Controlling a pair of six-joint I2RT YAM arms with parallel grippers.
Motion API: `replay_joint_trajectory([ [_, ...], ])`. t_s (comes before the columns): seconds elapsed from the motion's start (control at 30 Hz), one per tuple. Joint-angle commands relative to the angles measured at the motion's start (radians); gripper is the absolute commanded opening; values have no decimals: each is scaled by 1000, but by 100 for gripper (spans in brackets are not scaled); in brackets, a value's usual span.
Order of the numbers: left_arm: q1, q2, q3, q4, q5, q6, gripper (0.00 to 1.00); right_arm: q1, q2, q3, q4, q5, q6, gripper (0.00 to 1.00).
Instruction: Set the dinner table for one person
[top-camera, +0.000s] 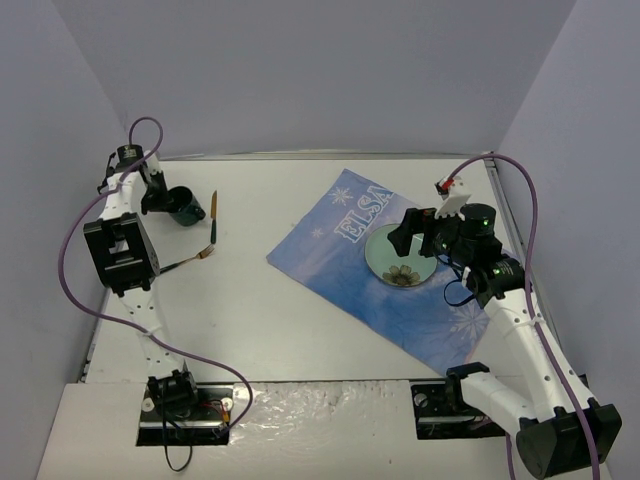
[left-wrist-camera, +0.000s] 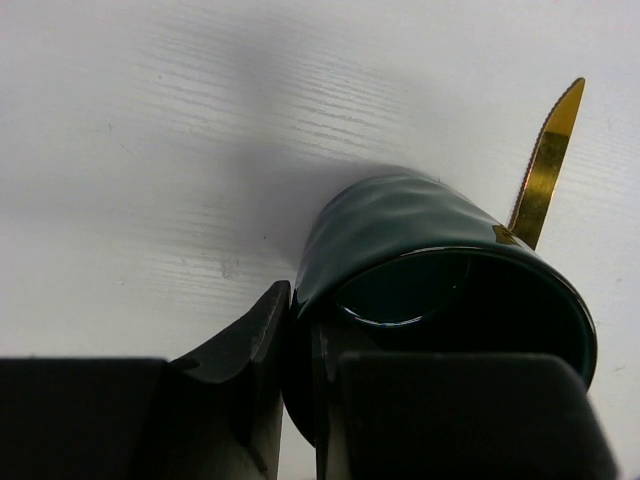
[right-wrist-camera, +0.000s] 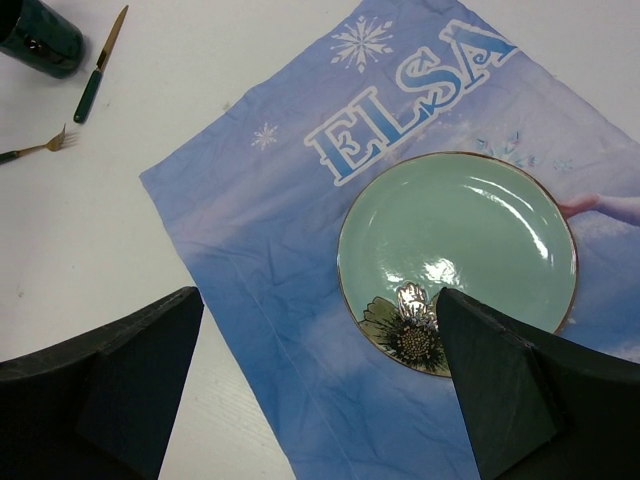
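Left wrist view: the left claw is pinched on the wall of the glossy dark-green round cup, one finger inside, one outside. Grasping the cup looks like the step in hand; it is still off the blue cloth Elsa placemat. The right claw gapes wide and empty. The flat matte white dinner table spreads beneath both claws.

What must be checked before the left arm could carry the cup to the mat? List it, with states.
1. Left gripper shut on cup wall: ok.
2. Cup apart from knife: ok.
3. Plate lies on mat: ok.
4. Right gripper open, empty: ok.
5. Right gripper clear of mat: not ok, it hangs above plate.
6. Cup empty: cannot tell.
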Motion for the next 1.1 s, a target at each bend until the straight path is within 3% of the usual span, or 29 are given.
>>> replay_joint_trajectory([
  [0.0,-10,-152,-17,30,40,-53,0,10,15,60,51,-45,-15,100],
  [0.2,-108,-262,-1,-118,-63,-101,0,51,56,86,65,-30,-60,100],
  [0.43,-375,-328,35,-248,-190,-151,0,190,157,166,78,43,-126,99],
  [0.8,-718,-282,193,-335,-253,-268,0,391,352,300,116,197,-155,93],
  [1.07,-837,-200,383,-435,-292,-281,0,475,458,349,120,269,-208,87],
])
